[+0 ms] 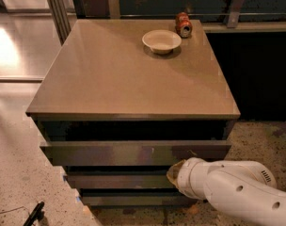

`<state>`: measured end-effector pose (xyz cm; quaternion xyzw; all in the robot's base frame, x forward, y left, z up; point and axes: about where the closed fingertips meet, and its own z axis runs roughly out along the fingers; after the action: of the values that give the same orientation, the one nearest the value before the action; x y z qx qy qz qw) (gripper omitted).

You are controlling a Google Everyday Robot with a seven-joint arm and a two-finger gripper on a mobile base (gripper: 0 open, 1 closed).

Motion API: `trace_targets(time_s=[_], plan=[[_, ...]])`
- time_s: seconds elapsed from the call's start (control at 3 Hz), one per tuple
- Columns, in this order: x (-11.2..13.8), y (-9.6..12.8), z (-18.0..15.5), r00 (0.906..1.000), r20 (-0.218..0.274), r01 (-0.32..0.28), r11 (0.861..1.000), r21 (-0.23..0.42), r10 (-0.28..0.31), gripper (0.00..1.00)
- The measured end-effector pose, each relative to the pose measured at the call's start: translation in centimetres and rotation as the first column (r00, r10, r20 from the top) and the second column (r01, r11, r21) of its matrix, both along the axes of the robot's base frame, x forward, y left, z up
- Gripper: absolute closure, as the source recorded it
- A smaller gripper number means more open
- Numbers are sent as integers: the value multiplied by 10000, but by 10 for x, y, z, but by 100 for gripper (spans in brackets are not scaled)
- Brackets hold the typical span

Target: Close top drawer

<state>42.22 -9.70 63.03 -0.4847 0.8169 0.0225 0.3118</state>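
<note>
Extends in from the bottom right corner as one thick white arm [246, 194], lying almost level and angled slightly upward toward the left. Shows two small dark holes and a short row of dark marks on the glossy shell. Ends in a rounded white wrist collar [192, 178], a little wider than the link behind it. Carries the gripper [174, 174] at the far left tip, low in the view and right of centre, visible only as a tan stub pointing left.
</note>
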Motion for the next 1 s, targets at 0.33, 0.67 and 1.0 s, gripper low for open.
trace_targets(time_s=[0.33,0.67,1.0], plan=[[0,-1,0,10000,10,56,10000,-11,-56,100],[5,0,-4,9997,-199,139,9998,156,-136,100],[23,4,-12,9978,-630,216,9989,417,-190,100]])
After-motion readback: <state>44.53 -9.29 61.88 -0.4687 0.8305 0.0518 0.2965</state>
